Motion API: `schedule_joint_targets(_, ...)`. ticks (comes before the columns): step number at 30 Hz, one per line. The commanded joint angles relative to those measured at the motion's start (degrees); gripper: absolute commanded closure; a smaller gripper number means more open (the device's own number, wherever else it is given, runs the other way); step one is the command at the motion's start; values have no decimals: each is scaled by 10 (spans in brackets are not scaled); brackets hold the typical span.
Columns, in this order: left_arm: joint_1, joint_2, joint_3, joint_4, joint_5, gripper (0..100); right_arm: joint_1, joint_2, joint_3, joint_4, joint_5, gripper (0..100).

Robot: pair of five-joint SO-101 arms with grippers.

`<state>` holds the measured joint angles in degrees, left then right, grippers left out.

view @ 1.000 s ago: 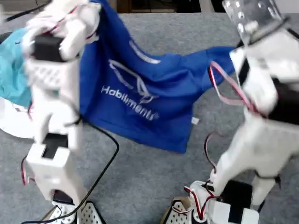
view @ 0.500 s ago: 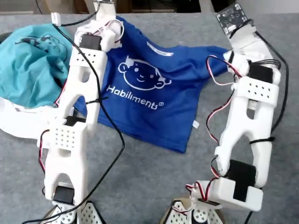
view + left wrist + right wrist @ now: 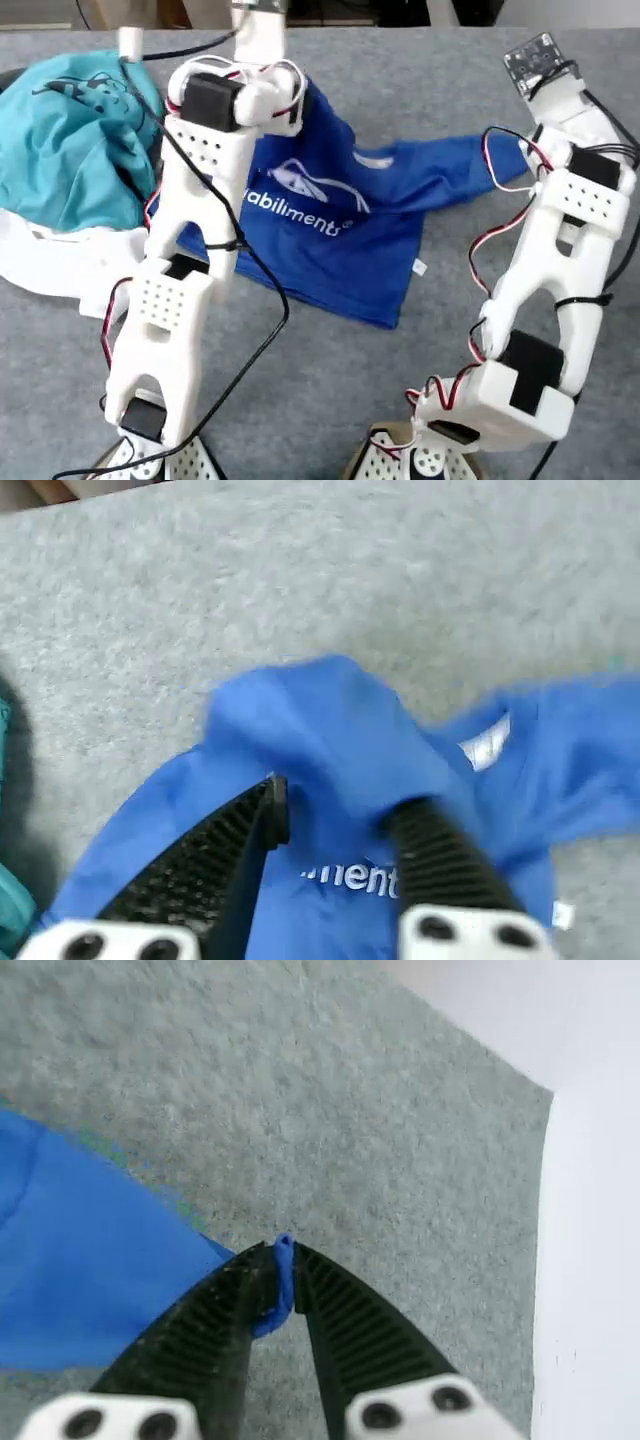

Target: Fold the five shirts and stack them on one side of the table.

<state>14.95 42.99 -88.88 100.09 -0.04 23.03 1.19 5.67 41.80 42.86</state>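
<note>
Soft blue shirt (image 3: 330,250) on the felt-like grey table (image 3: 330,400), hem toward my bases, long axis along the outstretched sleeve (image 3: 460,175). My right gripper (image 3: 283,1255) pinched the sleeve's tip tight; my left gripper (image 3: 340,805), jaws part-spread, had let go of a raised fold (image 3: 340,730). The print (image 3: 310,200), flat earlier, had crumpled.

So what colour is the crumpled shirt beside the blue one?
The crumpled shirt is teal; see the high view.

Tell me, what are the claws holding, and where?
Only one holds the blue shirt: the right claw pinches a sleeve's end, and the left claw has let go of bunched cloth near the collar.
</note>
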Motion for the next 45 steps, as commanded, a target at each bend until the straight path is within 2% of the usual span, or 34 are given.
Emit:
schedule_joint_targets(1,-52,-23,16,6,49,757,14,-2,-5,-11,9,995)
schedule_joint_targets(7,-138,0,32,6,69,749,8,1,-2,-12,9,995)
schedule_joint_targets(14,-178,0,36,6,67,714,-17,2,-4,-14,9,995)
schedule_joint_targets(22,-200,0,35,7,-21,722,-37,2,-4,-13,9,995)
schedule_joint_targets(28,-285,20,38,-14,-81,861,-38,2,0,-13,37,995)
schedule_joint_targets(30,-315,28,35,-31,-81,830,-36,3,0,-14,40,995)
schedule_joint_targets(33,-342,32,37,-22,-76,687,-34,18,-5,-15,40,995)
schedule_joint_targets(35,-352,32,34,-14,-54,667,-35,30,-5,-15,40,995)
schedule_joint_targets(39,-345,31,32,7,-52,669,-38,50,-5,-15,39,995)
schedule_joint_targets(45,-207,-27,90,11,-109,709,-44,60,-15,-15,40,996)
